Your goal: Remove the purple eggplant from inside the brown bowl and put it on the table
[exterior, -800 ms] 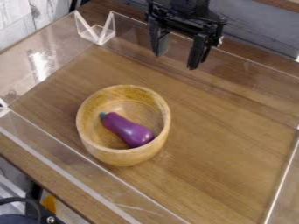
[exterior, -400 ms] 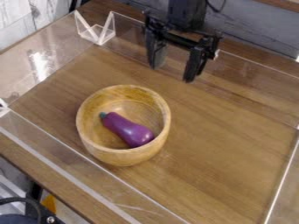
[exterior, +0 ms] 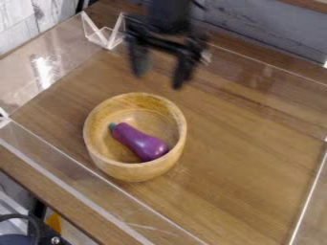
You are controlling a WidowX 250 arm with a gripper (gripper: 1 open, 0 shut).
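1. Closest to my camera I see the clear plastic wall (exterior: pixel 76 196) running along the near edge of the table (exterior: pixel 250 153).
2. Just beyond it sits the bowl (exterior: pixel 134 136), upright on the wood, left of the table's middle.
3. The eggplant (exterior: pixel 138 141) lies inside the bowl, on its floor, stem cap toward the upper left, rounded end toward the lower right.
4. Bare wood lies between the bowl and the arm.
5. Farther back I see the gripper (exterior: pixel 163 69), blurred, above the table behind the bowl, pointing down. Its two fingers (exterior: pixel 140 59) are spread wide with nothing between them, well clear of the eggplant.
6. At the far left corner a plastic wall piece (exterior: pixel 105 31) stands.
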